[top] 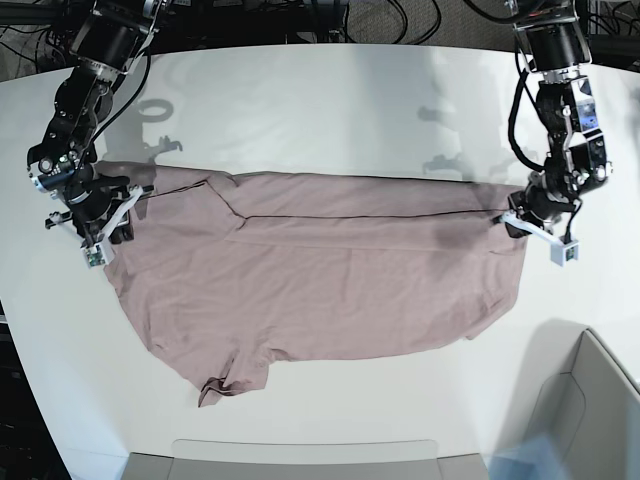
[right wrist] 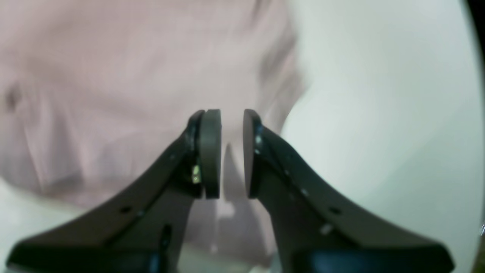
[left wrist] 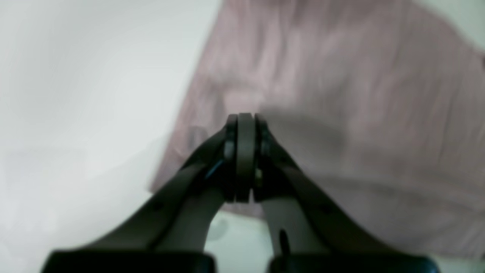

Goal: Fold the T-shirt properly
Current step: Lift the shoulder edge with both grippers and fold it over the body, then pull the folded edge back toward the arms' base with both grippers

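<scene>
— Where was the T-shirt (top: 320,270)?
— Spread wide across the white worktop (top: 320,100), folded lengthwise, one sleeve nearest me.
— And the arms?
— One at each end. The left gripper (left wrist: 245,121) had its fingers pressed together above the fabric's edge; the right gripper's (right wrist: 231,113) fingers stood slightly apart, gripping nothing.

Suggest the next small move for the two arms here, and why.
Probably lower both arms onto the T-shirt. It already lies folded once along its far edge; the right gripper is open, the left gripper looks shut on nothing, both at the fold's ends.
</scene>
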